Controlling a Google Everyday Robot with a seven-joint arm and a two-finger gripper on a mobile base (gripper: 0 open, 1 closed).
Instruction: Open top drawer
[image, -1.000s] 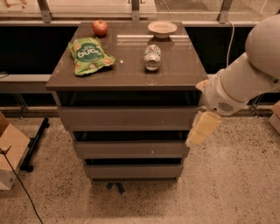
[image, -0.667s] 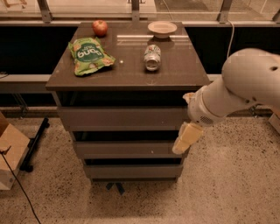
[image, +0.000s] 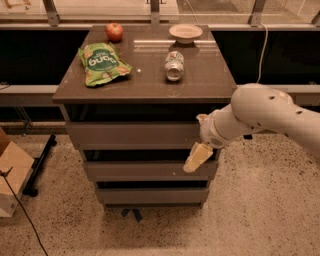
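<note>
1. Pushed-in top drawer (image: 132, 134) directly beneath the desk (image: 150, 87) surface.
2. Gripper (image: 198, 157) at that drawer's lower right corner, tip hanging past its bottom edge over the middle drawer (image: 140, 170).
3. The jaws stand fully open.
4. On the desk: apple (image: 114, 32), bowl (image: 185, 33), can (image: 174, 65), chip bag (image: 102, 63).

Mid-frame, a grey cabinet with a dark top (image: 210, 82). On it: red apple (image: 114, 32) at upper left, pale bowl (image: 185, 33) at upper centre, green snack bag (image: 102, 62) on the left, can (image: 174, 65) on its side in the middle. Below, top drawer (image: 132, 134), widest front, above two narrower fronts. From the right edge, white arm (image: 262, 112) reaching in. Cream gripper (image: 196, 159) right of centre, over the right end of the middle front (image: 135, 170), just under the top drawer's lower right corner. Cardboard box (image: 12, 175) at lower left, on speckled floor (image: 260, 215).
</note>
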